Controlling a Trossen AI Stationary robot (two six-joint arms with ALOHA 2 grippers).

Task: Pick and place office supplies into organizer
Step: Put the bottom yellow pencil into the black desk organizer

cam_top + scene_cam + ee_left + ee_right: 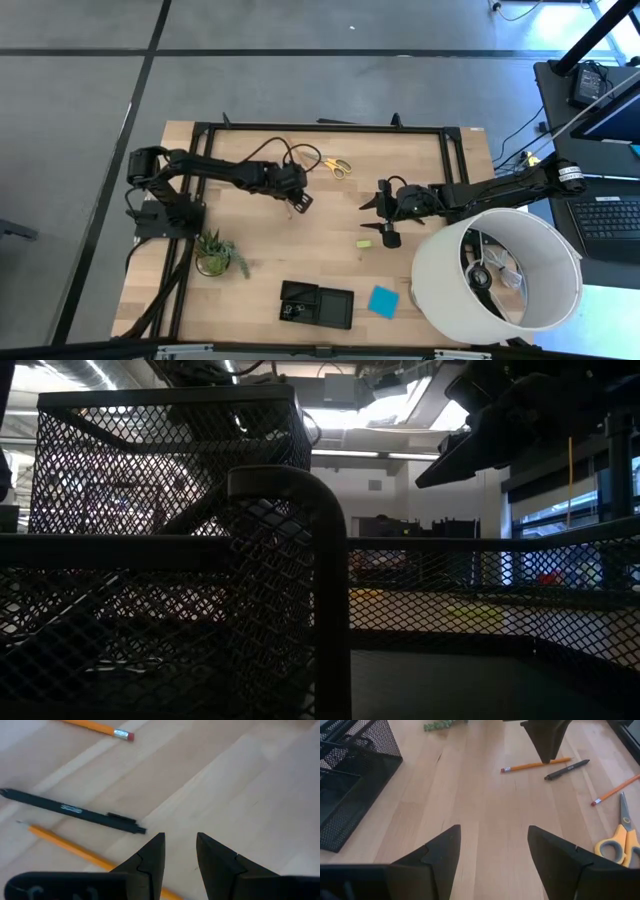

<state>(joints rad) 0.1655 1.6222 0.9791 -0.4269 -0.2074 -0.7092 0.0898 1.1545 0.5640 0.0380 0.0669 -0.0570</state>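
A: Where are the supplies? Your black pen (75, 811) lies flat on the wood with one orange pencil (70, 849) just beside it and a second pencil (97, 727) farther off. None of them is in the organizer (318, 305), which sits well apart at the table's near edge, by the blue note pad (382, 301).

B: And the left gripper (179, 854)?

A: It hangs over the bare wood near the pen, jaws partly open with a narrow gap, nothing between them. So you're at the approach step of a pick; nothing grasped yet.

B: Right side?

A: Your right gripper (494, 851) is spread wide and empty, above the table middle, with the yellow-handled scissors (620, 840) off to one side and the small yellow block (364, 243) close by.

B: Next move?

A: I'd say shift the left gripper over the pen, line the fingers across its barrel, and descend. It's thin and flat, so you'll need to go right down to the table.
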